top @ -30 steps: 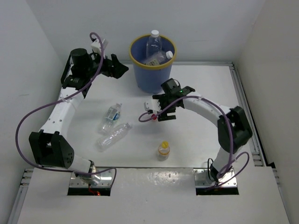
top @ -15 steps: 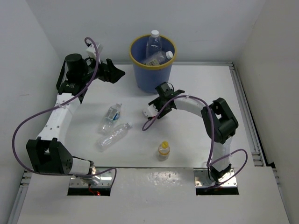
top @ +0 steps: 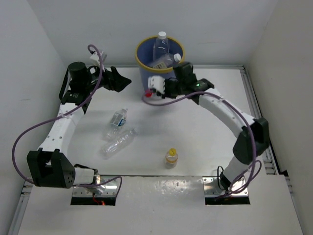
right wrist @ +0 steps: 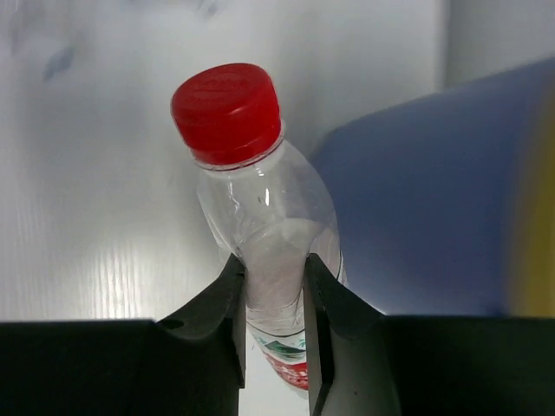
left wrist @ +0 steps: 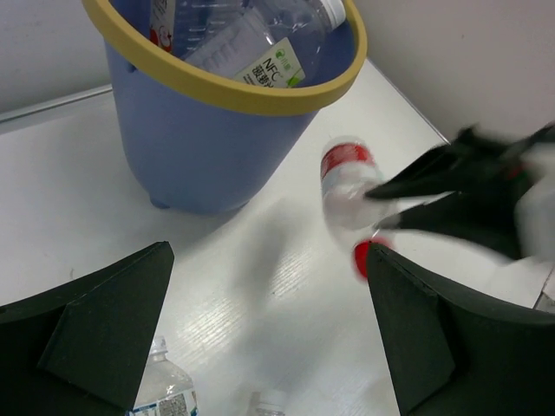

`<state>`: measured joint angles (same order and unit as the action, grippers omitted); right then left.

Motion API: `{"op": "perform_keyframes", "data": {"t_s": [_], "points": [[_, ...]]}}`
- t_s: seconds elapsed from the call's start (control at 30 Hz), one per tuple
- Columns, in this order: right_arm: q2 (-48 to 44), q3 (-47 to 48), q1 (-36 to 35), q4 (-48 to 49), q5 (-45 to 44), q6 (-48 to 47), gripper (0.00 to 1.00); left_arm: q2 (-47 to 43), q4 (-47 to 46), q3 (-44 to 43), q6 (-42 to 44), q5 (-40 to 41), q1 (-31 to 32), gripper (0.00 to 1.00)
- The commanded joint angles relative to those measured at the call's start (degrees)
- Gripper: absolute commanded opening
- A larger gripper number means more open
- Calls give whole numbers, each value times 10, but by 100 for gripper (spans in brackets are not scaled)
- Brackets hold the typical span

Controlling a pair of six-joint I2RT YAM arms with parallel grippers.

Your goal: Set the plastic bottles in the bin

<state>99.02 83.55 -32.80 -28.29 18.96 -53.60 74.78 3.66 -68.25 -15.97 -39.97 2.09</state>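
Note:
My right gripper [top: 164,87] is shut on a clear bottle with a red cap [right wrist: 269,225] and a red label. It holds the bottle off the table, right in front of the bin's wall, cap pointing left. The bin [top: 139,60] is blue with a yellow rim [left wrist: 260,97] and holds two bottles [top: 162,45]. The left wrist view also shows the held bottle [left wrist: 347,184]. My left gripper [top: 121,81] hangs open and empty left of the bin. On the table lie a blue-labelled bottle [top: 116,119], a clear bottle [top: 119,142] and an upright yellow-capped bottle [top: 171,156].
White walls close in the table on the left, back and right. A raised rail [top: 254,103] runs along the right edge. Purple cables [top: 29,127] loop off both arms.
My right gripper has closed on the red-capped bottle at the table's middle and carried it up and back to the bin's front. The left arm has shifted only slightly.

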Motion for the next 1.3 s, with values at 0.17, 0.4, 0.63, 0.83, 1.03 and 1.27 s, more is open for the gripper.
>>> {"op": "perform_keyframes", "data": {"t_s": [0.17, 0.4, 0.63, 0.83, 1.03, 1.27], "points": [[-63, 178, 91, 258, 92, 531, 0, -25, -66, 10, -27, -25, -7, 100], [56, 305, 129, 402, -5, 748, 0, -25, -77, 15, -38, -25, -7, 100], [201, 413, 120, 481, -31, 899, 0, -25, -72, 15, -33, -20, -12, 100], [266, 410, 90, 514, -61, 864, 0, -31, -61, 21, -33, -14, -17, 100], [291, 354, 85, 508, -44, 840, 31, -49, -50, 39, -15, -8, -28, 100], [241, 312, 104, 468, -6, 822, 93, -49, 46, 22, 13, 35, -45, 100]]}}
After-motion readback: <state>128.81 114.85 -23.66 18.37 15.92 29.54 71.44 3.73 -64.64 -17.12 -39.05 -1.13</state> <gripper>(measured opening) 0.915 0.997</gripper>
